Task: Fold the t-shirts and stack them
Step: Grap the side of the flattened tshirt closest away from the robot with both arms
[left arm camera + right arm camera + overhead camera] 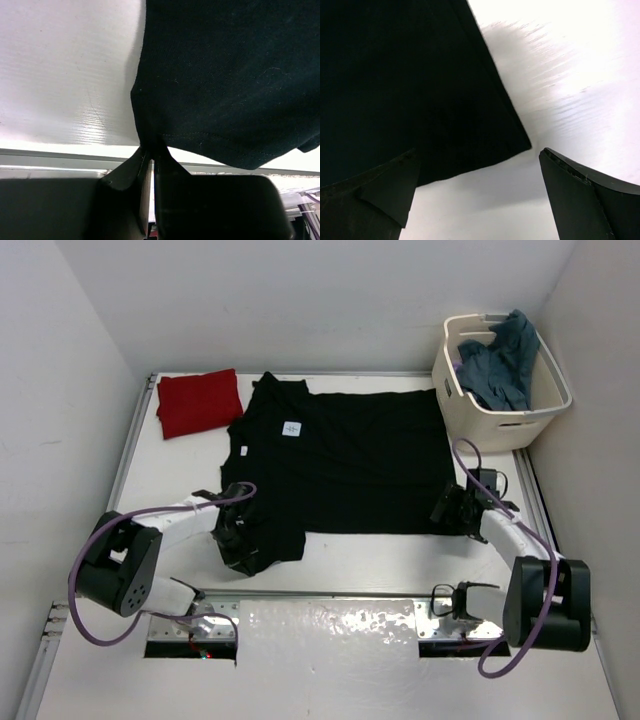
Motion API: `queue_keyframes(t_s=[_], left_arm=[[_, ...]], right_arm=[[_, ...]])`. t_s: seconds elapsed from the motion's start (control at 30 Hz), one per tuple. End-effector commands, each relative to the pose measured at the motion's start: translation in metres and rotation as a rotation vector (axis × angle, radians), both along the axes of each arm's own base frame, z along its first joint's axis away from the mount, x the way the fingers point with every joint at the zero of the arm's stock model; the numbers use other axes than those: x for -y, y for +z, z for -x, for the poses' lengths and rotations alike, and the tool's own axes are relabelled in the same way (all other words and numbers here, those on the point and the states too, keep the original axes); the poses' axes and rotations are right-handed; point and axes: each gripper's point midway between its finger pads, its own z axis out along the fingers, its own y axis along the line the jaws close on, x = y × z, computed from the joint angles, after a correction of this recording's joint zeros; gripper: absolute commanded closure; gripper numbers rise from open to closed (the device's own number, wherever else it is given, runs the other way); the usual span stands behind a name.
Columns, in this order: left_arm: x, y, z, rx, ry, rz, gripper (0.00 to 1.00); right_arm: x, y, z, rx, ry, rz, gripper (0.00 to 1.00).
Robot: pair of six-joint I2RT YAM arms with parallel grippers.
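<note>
the black t-shirt is spread flat across the white table, with its collar turned toward the left arm's side and a small white label shown inside the neck. the left gripper is clenched on the hem of the shirt's near sleeve: in the left wrist view its fingers are pressed together with a pinch of black cloth caught between their tips. the rest of the sleeve is spread ahead of them and to their right, and bare table is seen ahead to their left. the right gripper is released, with its fingers held wide apart and nothing grasped. the shirt's near hem corner is laid just ahead of the gap, nearer the right-hand finger; whether the left-hand finger touches the cloth cannot be told. a folded red t-shirt is laid well beyond the left gripper's fingers, just beside the black shirt's shoulder. beyond the right gripper's fingers a cream plastic tub is stood, with a blue-grey t-shirt heaped inside and draped over its rim.
</note>
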Motion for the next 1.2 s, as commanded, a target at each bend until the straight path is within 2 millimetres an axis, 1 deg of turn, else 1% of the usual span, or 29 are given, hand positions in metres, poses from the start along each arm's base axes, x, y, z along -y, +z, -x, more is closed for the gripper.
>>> queue_keyframes(t_s=[0.0, 0.07, 0.1, 0.13, 0.17, 0.2, 0.23, 0.3, 0.37, 0.4, 0.5, 0.53, 0.57, 0.6, 0.63, 0.67, 0.7, 0.73, 0.77, 0.83, 0.87, 0.9, 0.93, 0.97, 1.0, 1.07, 1.1, 1.17], left_arm=[[-0.007, -0.013, -0.022, 0.113, -0.042, -0.058, 1.00], [-0.006, -0.013, -0.017, 0.097, -0.048, -0.047, 1.00], [-0.005, -0.014, -0.012, 0.081, -0.052, -0.034, 1.00], [-0.004, -0.015, -0.010, 0.075, -0.052, -0.028, 1.00], [-0.003, -0.016, -0.006, 0.062, -0.052, -0.018, 1.00], [-0.004, -0.017, -0.003, 0.052, -0.053, -0.017, 1.00], [-0.004, -0.018, -0.001, 0.048, -0.056, -0.015, 1.00], [-0.005, -0.017, 0.001, 0.043, -0.062, -0.017, 1.00], [-0.007, -0.016, 0.000, 0.042, -0.071, -0.029, 1.00], [-0.008, -0.015, 0.001, 0.037, -0.074, -0.033, 1.00], [-0.005, -0.008, -0.006, 0.049, -0.091, -0.029, 1.00], [-0.003, -0.005, -0.009, 0.058, -0.095, -0.019, 1.00], [0.000, -0.002, -0.014, 0.071, -0.096, -0.008, 1.00], [0.001, 0.001, -0.015, 0.078, -0.095, -0.005, 1.00], [0.000, 0.002, -0.012, 0.072, -0.092, -0.006, 1.00], [0.000, 0.004, -0.010, 0.070, -0.090, -0.003, 1.00], [-0.002, 0.005, -0.004, 0.050, -0.087, -0.006, 1.00], [0.001, 0.006, -0.001, 0.039, -0.093, 0.014, 1.00], [0.000, 0.006, 0.005, 0.023, -0.093, 0.015, 1.00], [-0.008, 0.006, 0.017, -0.008, -0.101, -0.012, 1.00], [-0.012, 0.008, 0.024, -0.032, -0.107, -0.025, 1.00], [-0.009, 0.010, 0.029, -0.048, -0.125, 0.001, 1.00], [-0.006, 0.013, 0.028, -0.040, -0.137, 0.016, 1.00], [-0.003, 0.017, 0.033, -0.043, -0.166, 0.014, 1.00], [-0.001, 0.021, 0.032, -0.031, -0.176, 0.013, 1.00], [-0.001, 0.024, 0.031, -0.026, -0.190, 0.006, 1.00], [0.001, 0.027, 0.024, -0.006, -0.197, 0.013, 1.00], [0.006, 0.031, 0.015, 0.029, -0.206, 0.023, 1.00]], right_arm=[[-0.008, -0.005, -0.011, 0.048, -0.008, -0.058, 0.01], [0.000, -0.012, -0.013, 0.052, -0.052, -0.049, 0.02], [0.001, -0.018, -0.008, 0.048, -0.070, -0.054, 0.03], [0.002, -0.019, -0.014, 0.079, -0.090, -0.063, 0.03], [0.001, -0.025, -0.009, 0.074, -0.101, -0.069, 0.04], [0.001, -0.026, -0.011, 0.087, -0.109, -0.070, 0.05], [0.002, -0.027, -0.013, 0.100, -0.122, -0.077, 0.06], [0.002, -0.033, -0.010, 0.091, -0.132, -0.077, 0.07], [0.004, -0.037, -0.006, 0.081, -0.156, -0.073, 0.11], [0.004, -0.039, -0.003, 0.069, -0.168, -0.080, 0.18], [-0.002, -0.036, 0.000, 0.077, -0.161, -0.107, 0.32], [-0.002, -0.035, 0.002, 0.079, -0.166, -0.107, 0.46], [-0.001, -0.031, 0.002, 0.102, -0.167, -0.101, 0.53], [-0.001, -0.031, 0.006, 0.094, -0.177, -0.099, 0.60], [0.001, -0.032, 0.011, 0.090, -0.183, -0.090, 0.80], [0.005, -0.027, 0.010, 0.113, -0.198, -0.070, 0.98], [0.006, -0.029, 0.019, 0.079, -0.206, -0.060, 1.00], [0.006, -0.028, 0.022, 0.070, -0.201, -0.055, 1.00], [0.006, -0.027, 0.022, 0.063, -0.195, -0.054, 1.00], [-0.003, -0.030, 0.031, 0.022, -0.159, -0.090, 1.00], [-0.007, -0.031, 0.039, -0.007, -0.148, -0.104, 1.00], [-0.006, -0.030, 0.042, -0.020, -0.148, -0.099, 1.00], [-0.004, -0.029, 0.047, -0.042, -0.149, -0.081, 1.00], [-0.002, -0.029, 0.060, -0.096, -0.140, -0.060, 1.00], [0.005, -0.022, 0.059, -0.087, -0.146, -0.020, 1.00], [0.008, -0.018, 0.071, -0.128, -0.137, 0.002, 1.00], [0.009, -0.012, 0.068, -0.110, -0.135, 0.008, 1.00], [0.004, -0.008, 0.064, -0.084, -0.105, -0.014, 1.00]])
